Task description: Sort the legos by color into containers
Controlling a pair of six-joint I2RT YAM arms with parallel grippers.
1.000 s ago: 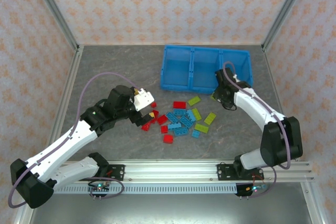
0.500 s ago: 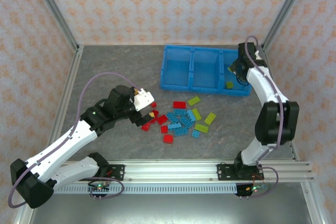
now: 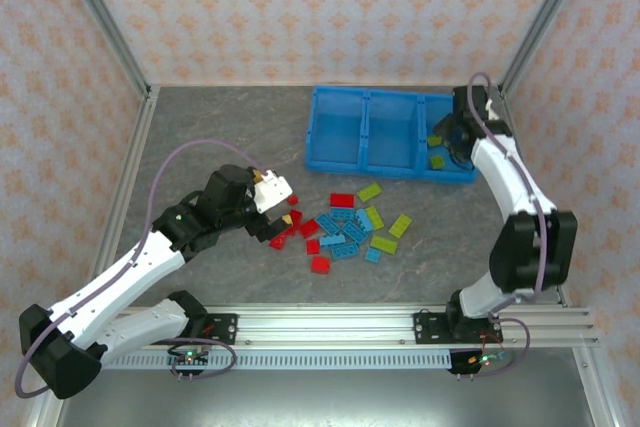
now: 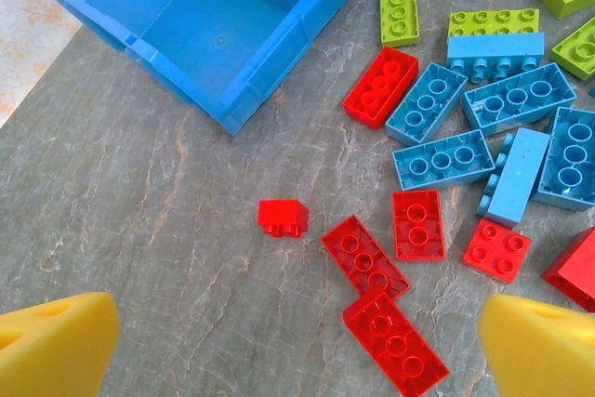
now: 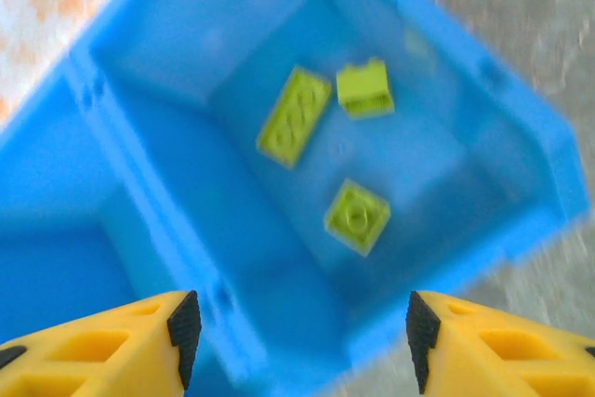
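Grey stone-look table [image 3: 200, 147]: the right gripper [image 5: 302, 327] hangs, jaws apart and empty, over the right compartment of the blue tray [image 3: 345, 165], three green bricks [image 5: 357, 216] inside. The left gripper [image 4: 297, 346], spread wide, hovers above red bricks [image 4: 367, 262] on the table.

A robotics lab test cell: the left arm [image 3: 110, 287] and right arm [image 3: 505, 172] are bolted to an aluminium rail [image 3: 330, 325] at the near edge of a grey stone-look counter [image 3: 220, 137], boxed in by aluminium posts [image 3: 100, 17] and patterned wallpaper panels [image 3: 320, 7].
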